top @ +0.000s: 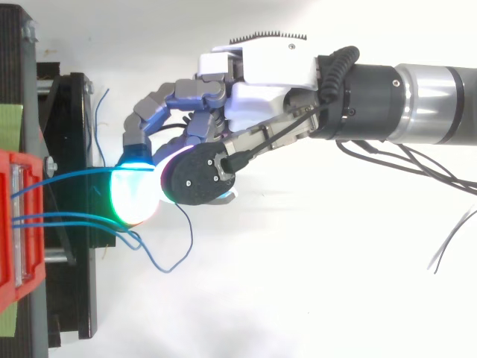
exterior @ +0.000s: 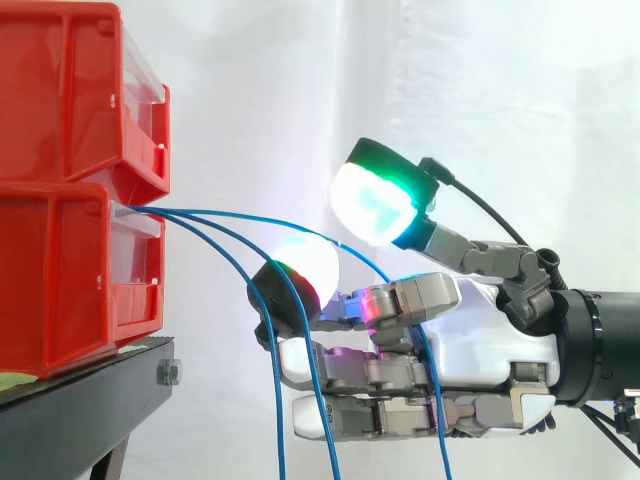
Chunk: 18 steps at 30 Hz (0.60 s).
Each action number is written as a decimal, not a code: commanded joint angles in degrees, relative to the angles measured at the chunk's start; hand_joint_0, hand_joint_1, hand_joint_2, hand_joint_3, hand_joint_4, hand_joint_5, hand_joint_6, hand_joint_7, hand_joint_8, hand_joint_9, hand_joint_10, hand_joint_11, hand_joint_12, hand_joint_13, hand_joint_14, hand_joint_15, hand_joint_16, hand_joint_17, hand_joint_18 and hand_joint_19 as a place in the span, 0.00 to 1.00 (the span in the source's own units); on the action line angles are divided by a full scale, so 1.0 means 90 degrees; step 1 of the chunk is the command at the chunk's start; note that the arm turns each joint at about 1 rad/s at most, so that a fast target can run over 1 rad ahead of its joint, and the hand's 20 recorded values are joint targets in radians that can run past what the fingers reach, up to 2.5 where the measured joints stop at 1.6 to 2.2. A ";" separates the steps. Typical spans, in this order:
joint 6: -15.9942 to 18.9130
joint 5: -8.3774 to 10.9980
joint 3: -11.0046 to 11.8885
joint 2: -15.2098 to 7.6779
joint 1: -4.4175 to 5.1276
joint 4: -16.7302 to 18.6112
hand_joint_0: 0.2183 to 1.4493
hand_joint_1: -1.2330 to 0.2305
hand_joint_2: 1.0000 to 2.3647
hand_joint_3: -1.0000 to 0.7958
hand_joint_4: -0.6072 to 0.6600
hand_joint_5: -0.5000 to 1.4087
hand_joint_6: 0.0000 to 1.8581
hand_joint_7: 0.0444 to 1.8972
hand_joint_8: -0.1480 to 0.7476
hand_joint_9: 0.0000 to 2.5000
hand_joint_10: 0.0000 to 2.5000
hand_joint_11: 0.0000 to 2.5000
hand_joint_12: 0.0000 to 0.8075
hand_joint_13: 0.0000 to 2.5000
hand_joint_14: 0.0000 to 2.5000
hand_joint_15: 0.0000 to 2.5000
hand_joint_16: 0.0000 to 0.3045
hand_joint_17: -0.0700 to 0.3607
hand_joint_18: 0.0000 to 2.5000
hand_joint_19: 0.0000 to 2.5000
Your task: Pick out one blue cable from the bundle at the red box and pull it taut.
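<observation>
Three thin blue cables come out of the lower red box (exterior: 70, 280) and droop to the right. My hand (exterior: 480, 340) reaches in from the right at the height of that box, fingers curled. Its thumb pad (exterior: 375, 205), raised and glowing green and white, stands clear above a curled finger's pad (exterior: 305, 265) where the uppermost blue cable (top: 74, 177) passes between them. That cable arcs slack from the box to the pads, then hangs down in front of the palm. The other two cables (exterior: 278, 400) hang free just left of the fingers, and from above one loops below the hand (top: 261, 74).
A second red box (exterior: 70, 90) is stacked on the lower one. Both rest on a black stand (exterior: 80, 410) at the left edge. A white curtain hangs behind, with free room to the right along the arm and below the hand.
</observation>
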 commanded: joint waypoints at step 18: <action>-0.0459 0.0021 -0.0008 0.0000 -0.0117 0.0027 0.27 0.47 0.00 0.28 0.56 0.12 0.44 0.41 0.40 0.52 0.02 0.67 0.16 0.29 0.01 0.17 0.03 0.20 0.16 0.20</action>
